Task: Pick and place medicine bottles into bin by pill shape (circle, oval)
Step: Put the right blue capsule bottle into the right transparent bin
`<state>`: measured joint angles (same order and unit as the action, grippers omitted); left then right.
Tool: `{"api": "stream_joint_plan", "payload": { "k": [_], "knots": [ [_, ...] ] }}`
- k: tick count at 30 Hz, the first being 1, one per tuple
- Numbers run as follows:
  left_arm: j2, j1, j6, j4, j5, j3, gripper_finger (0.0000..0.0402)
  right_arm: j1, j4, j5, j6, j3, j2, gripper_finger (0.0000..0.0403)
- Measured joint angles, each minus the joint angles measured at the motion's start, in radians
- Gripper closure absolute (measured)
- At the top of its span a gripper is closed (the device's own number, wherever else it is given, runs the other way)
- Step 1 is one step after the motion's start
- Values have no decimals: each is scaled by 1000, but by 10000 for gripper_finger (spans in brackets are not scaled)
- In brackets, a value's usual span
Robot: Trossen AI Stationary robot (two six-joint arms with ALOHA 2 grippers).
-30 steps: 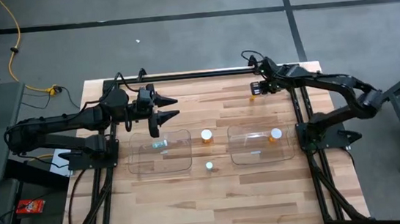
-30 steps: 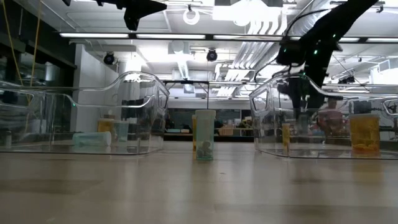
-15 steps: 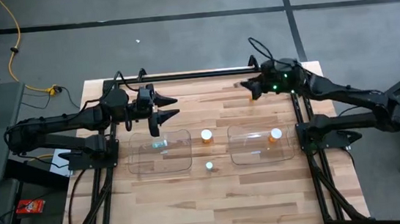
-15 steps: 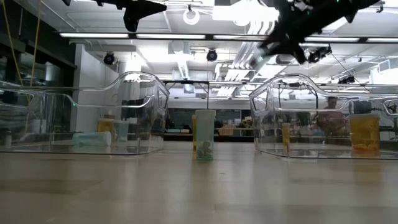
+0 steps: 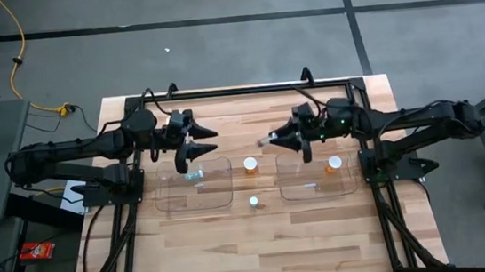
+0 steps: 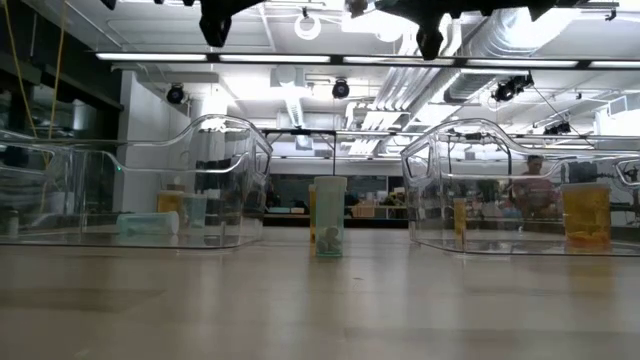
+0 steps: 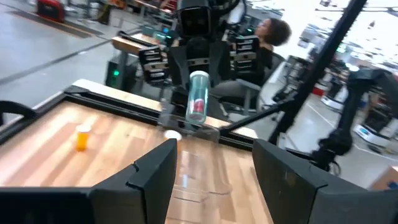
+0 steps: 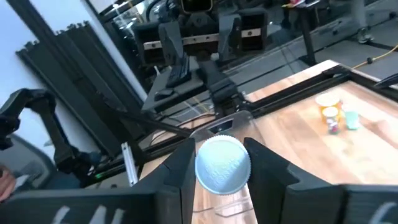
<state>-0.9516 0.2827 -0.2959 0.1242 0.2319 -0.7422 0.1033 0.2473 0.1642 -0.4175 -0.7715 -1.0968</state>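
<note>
Gripping a clear, white-capped cylindrical bottle [image 8: 222,167] — right gripper [image 5: 271,139], above wooden table [image 5: 323,235].

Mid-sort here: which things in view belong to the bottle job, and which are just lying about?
Job: pale teal bottle in the right gripper's shut jaws; amber white-capped bottle between the bins; loose clear white-capped bottle; left clear plastic bin; right clear plastic bin; left gripper, open.
Lying about: yellow cable on the floor; small red item.
</note>
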Motion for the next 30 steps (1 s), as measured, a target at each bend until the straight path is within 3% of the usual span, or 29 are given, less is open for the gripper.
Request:
{"api": "stream_joint_plan", "payload": {
  "k": [18, 21, 24, 30],
  "knots": [
    [0, -24, 5, 0, -35, 0, 202, -19, -56, 11, -44, -41, -1, 307],
    [0, -24, 19, 0, -36, 0, 202, -42, -259, 7, -24, -144, -2, 307],
    [0, -24, 19, 0, -37, 0, 202, -81, -589, -70, -40, -267, -17, 307],
    [0, -24, 19, -3, -38, 0, 202, -176, -1167, -204, -349, -416, -60, 307]
  ]
}}
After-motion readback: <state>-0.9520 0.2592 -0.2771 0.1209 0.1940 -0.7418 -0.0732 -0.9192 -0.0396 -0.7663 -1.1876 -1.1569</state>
